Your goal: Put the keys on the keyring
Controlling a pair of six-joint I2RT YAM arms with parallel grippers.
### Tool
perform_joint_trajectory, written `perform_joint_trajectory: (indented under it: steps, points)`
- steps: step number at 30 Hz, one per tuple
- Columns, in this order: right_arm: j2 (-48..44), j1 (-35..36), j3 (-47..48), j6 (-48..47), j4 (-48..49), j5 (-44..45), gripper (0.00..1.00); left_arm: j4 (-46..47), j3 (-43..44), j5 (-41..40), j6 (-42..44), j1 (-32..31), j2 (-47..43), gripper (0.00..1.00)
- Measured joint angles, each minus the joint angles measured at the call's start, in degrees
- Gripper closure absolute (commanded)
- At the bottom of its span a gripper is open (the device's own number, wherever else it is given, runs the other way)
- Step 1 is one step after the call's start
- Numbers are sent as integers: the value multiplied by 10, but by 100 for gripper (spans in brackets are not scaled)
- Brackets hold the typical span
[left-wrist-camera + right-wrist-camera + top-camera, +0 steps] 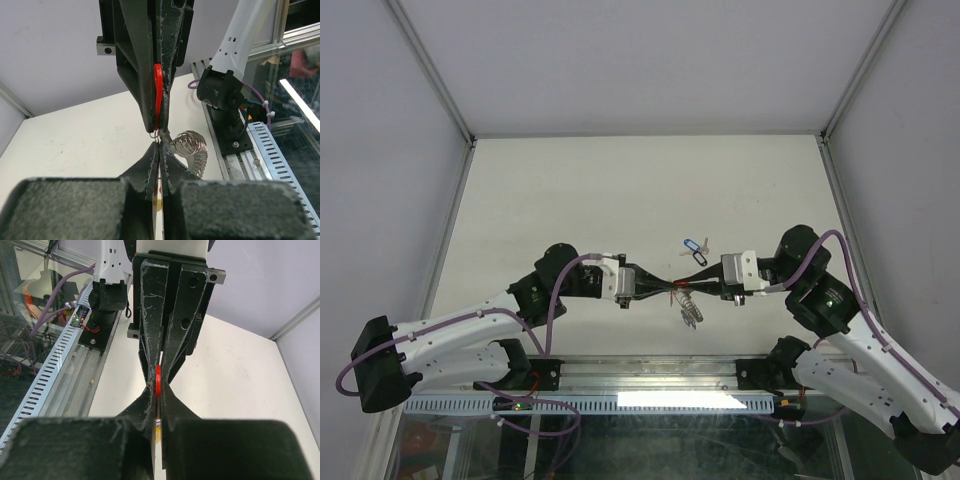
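Observation:
My two grippers meet tip to tip above the table's middle. My left gripper [669, 287] [161, 150] is shut on a thin white and yellow strip. My right gripper [693, 287] [158, 390] is shut on the red tag [157, 95] [158, 379] of a key. A silver cluster of small rings and keys [688, 308] [190, 144] hangs just below the meeting point. A blue-tagged key [691, 245] and a black-tagged key [699, 257] lie on the table just behind the grippers.
The white table [570, 200] is walled on three sides by grey panels with aluminium posts. A metal rail [650, 375] with cable ducting runs along the near edge between the arm bases.

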Motion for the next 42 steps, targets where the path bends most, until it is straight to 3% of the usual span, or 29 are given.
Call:
perform_joint_trajectory:
  steps: [5, 12, 19, 27, 33, 42]
  points:
    - [1, 0, -1, 3, 2, -2, 100, -1, 2, 1, 1, 0, 2, 87]
    - [5, 0, -1, 9, 11, -9, 100, -8, 10, 3, 1, 0, 14, 79]
    - [7, 0, -1, 13, 18, -13, 100, -11, 11, 5, 1, 0, 16, 81]
    - [6, 0, -1, 14, 17, -12, 100, -19, 13, 10, 1, 0, 17, 100]
    - [-2, 0, -1, 8, 5, -3, 100, -20, 13, 10, 0, 0, 17, 100]
    - [-35, 0, -22, 11, 0, 38, 80, -21, 12, -6, -1, 0, 6, 100]
